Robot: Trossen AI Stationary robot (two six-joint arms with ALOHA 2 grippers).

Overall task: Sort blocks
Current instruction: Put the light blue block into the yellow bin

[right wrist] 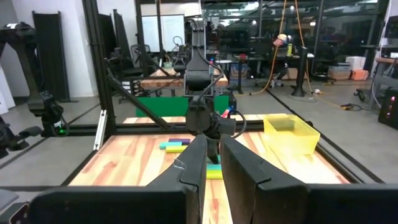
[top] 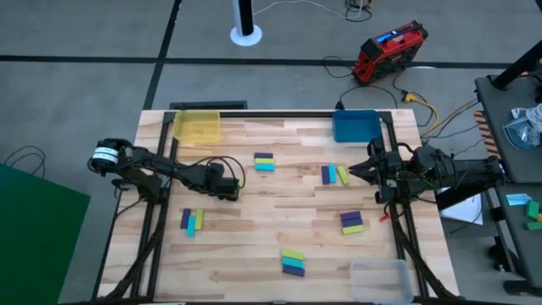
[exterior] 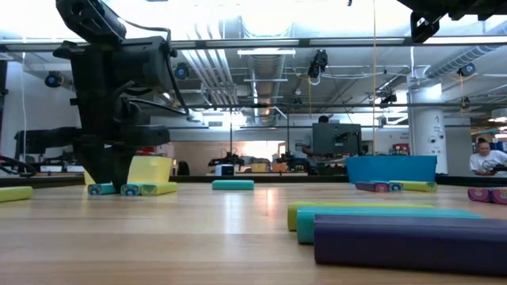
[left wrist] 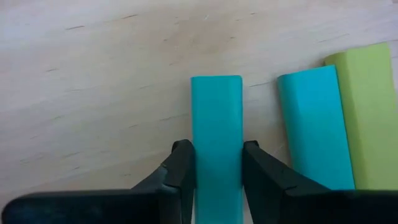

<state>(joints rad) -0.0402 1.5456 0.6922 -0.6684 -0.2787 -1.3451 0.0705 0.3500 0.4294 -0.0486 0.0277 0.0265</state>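
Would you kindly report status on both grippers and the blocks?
Left gripper down on table, fingers astride a cyan block. Right gripper raised at right edge, idle. Other blocks scattered; nothing in the way.

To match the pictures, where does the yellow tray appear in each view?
High view: yellow tray, upper left of centre.
Low view: left side, behind the left arm.
Left wrist view: not in it.
Right wrist view: right of centre.
Shared landmark: the left arm beside it.
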